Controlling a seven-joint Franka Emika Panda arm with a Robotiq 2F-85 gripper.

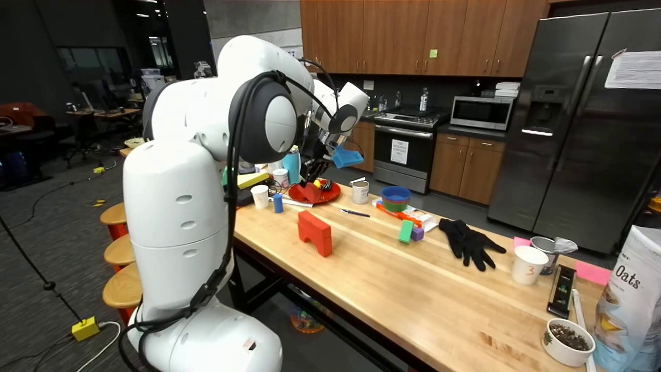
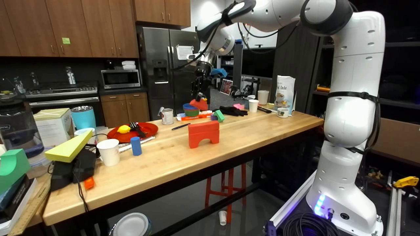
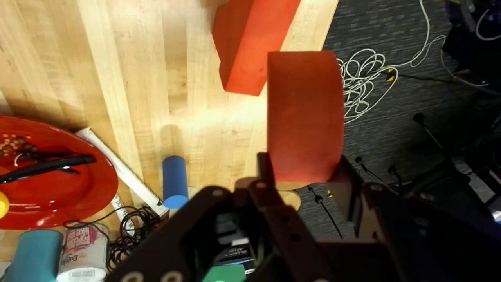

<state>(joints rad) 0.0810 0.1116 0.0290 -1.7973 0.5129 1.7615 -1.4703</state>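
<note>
In an exterior view, the held block (image 1: 310, 194) partly hides the red plate (image 1: 332, 195).

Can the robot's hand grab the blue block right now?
Probably not yet: the gripper is shut on a red block, so it would likely need to let go first. Nothing seems to cover the blue block from above, though.

Red plate (image 2: 152, 128), bearing a yellow lemon (image 2: 124, 129) and a black utensil (image 2: 139, 131); dark pen (image 1: 355, 212), lying flat; nested bowls (image 1: 396, 200), the topmost blue; black gloves (image 1: 467, 243), a pair, overlapping. White paper cup (image 1: 526, 267), marked "3", upright; bag labelled "Oats" (image 1: 626, 289), standing. Behind: stainless-steel refrigerator (image 1: 560, 160), microwave (image 1: 480, 112) on a counter (image 1: 475, 133), oven (image 1: 383, 150) with posted notice (image 1: 399, 151).
</note>
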